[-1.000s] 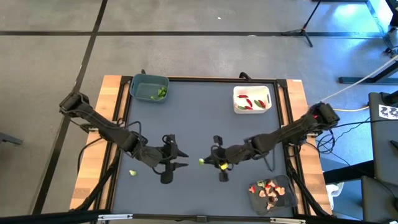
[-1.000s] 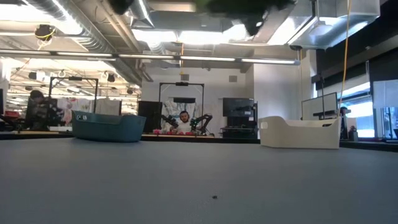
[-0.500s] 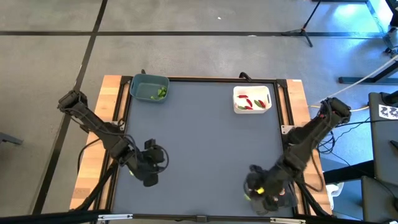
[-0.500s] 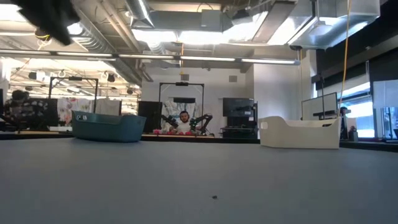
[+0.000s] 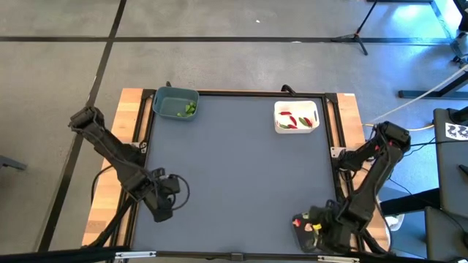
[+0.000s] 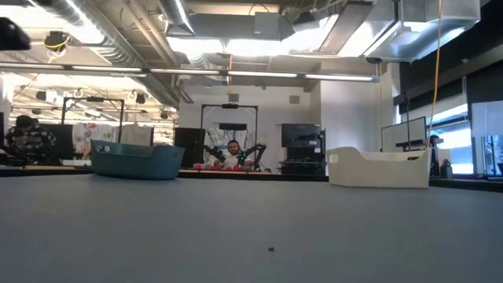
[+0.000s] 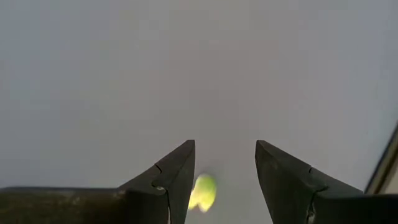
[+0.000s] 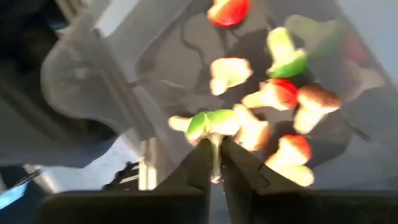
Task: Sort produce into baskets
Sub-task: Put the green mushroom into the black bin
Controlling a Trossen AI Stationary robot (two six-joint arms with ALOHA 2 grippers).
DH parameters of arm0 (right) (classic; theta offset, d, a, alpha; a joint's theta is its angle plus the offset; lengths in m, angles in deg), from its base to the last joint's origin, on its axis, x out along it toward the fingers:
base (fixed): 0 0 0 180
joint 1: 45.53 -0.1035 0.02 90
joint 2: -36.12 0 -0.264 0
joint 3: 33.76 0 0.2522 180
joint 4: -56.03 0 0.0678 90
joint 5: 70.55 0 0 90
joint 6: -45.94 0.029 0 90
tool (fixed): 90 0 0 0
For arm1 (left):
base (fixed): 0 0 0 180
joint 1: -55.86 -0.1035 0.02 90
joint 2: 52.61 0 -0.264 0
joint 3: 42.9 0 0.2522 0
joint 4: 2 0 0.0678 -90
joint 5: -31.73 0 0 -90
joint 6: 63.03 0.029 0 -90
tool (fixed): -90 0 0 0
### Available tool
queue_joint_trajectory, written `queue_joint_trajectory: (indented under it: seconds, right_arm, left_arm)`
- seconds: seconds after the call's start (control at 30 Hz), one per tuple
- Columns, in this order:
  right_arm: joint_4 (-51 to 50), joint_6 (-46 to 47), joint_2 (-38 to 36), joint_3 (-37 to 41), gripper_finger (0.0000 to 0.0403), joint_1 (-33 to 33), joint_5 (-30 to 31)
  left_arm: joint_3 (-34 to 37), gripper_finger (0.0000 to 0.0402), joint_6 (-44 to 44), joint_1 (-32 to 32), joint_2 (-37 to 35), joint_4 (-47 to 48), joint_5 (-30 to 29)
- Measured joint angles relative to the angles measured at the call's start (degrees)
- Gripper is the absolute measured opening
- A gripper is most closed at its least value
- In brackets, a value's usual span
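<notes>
Right claw [image 8: 214, 163] hangs over the dark grey tray [image 8: 155, 56] at the surface's near right corner, fingers pinched nearly closed on a green-capped toy mushroom's [image 8: 208, 123] stalk, above other mushrooms in the tray. Left claw [image 7: 224, 177] near the left edge, fingers spread, a yellow-green piece [image 7: 202, 191] lying between them, not gripped.

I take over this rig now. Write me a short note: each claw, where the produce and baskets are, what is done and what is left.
Left claw: open, low over a yellow-green piece on the mat.
Right claw: over the dark grey tray, pinching a green-topped piece.
Done: greens in the blue-grey tub, reds in the white tub, mixed pieces in the tray.
Left: drop the green-topped piece, pick up the yellow-green one.
</notes>
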Motion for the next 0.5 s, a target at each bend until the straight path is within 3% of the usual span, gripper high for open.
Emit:
queue_joint_trajectory:
  seconds: [0.3,0.5]
  right_arm:
    - [-2.4,0.0,0.5,0.0,0.0182,0.1,0.2]
    - [-2.3,-0.3,0.5,0.0,0.0241,0.1,1.3]
  left_arm:
    - [0.0,0.0163,2.5,2.8,5.3,3.9,8.9]
    - [0.0,0.0163,4.8,5.4,9.0,4.0,9.3]
